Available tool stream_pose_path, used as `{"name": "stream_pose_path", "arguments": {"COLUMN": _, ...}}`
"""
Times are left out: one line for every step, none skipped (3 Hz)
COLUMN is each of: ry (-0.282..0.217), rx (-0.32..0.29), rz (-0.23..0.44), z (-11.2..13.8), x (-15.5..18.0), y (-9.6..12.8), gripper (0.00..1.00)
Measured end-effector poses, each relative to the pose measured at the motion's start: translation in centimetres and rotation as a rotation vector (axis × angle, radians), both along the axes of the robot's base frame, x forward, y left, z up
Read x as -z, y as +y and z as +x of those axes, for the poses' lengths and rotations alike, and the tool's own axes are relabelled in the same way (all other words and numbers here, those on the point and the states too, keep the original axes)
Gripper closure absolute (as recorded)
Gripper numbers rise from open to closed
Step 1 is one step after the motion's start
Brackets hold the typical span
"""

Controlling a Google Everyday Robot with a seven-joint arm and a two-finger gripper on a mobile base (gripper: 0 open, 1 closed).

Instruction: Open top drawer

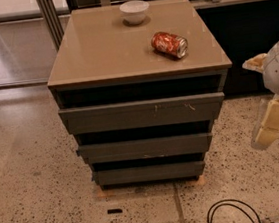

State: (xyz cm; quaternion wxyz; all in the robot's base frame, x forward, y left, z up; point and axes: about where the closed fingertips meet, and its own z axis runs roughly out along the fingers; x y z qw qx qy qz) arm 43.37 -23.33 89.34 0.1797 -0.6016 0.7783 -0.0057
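A grey cabinet with a tan top [107, 51] stands in the middle of the camera view, with three drawers stacked in its front. The top drawer [142, 114] has a plain grey front with small scratches, and a dark gap runs above it. My gripper [273, 119] hangs at the right edge of the view. It is to the right of the cabinet a little higher than the cabinet top, apart from it and touching nothing.
A white bowl [134, 11] and a red soda can [169, 44] lying on its side rest on the cabinet top. A black cable [230, 213] loops on the speckled floor at the front right. Dark furniture stands behind and to the right.
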Motion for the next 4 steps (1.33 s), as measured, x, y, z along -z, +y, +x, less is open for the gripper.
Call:
{"name": "stream_pose_path", "arguments": {"ry": 0.031, "rx": -0.011, "rz": 0.022, "z": 0.1, "x": 4.6, "y": -0.1, "gripper": 0.00}}
{"name": "stream_pose_path", "arguments": {"ry": 0.080, "rx": 0.016, "rz": 0.058, "z": 0.1, "x": 9.3, "y": -0.6, "gripper": 0.00}}
{"name": "stream_pose_path", "arguments": {"ry": 0.102, "rx": 0.089, "rz": 0.079, "z": 0.1, "x": 12.8, "y": -1.2, "gripper": 0.00}}
{"name": "stream_pose_path", "arguments": {"ry": 0.102, "rx": 0.089, "rz": 0.079, "z": 0.1, "x": 12.8, "y": -1.1, "gripper": 0.00}}
